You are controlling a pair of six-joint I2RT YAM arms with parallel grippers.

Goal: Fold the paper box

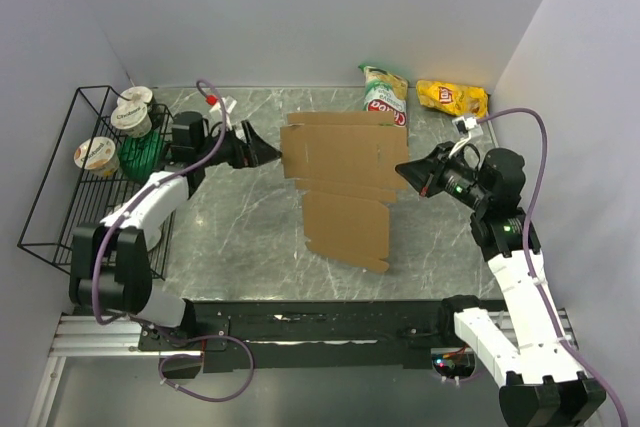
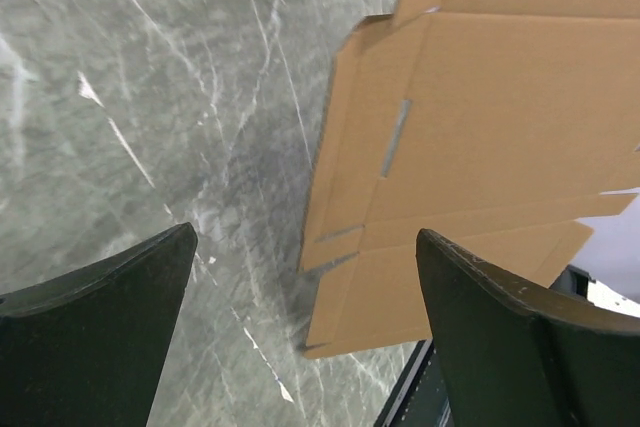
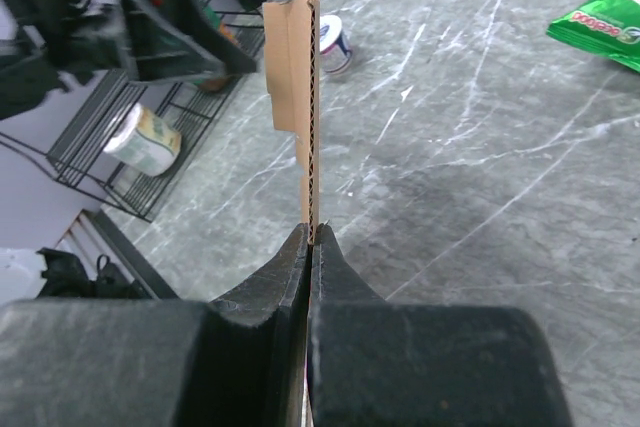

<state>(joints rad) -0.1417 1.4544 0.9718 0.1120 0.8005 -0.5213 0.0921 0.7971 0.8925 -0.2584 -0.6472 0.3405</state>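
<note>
The paper box is an unfolded sheet of brown corrugated cardboard with notched flaps, held up off the marble table. My right gripper is shut on its right edge; in the right wrist view the sheet shows edge-on, rising from between the closed fingertips. My left gripper is open just left of the sheet's left edge, not touching it. In the left wrist view the cardboard lies ahead of the spread fingers.
A black wire rack with yogurt cups stands at the left. A green snack bag and a yellow snack bag lie at the back. A small white tub sits near the rack.
</note>
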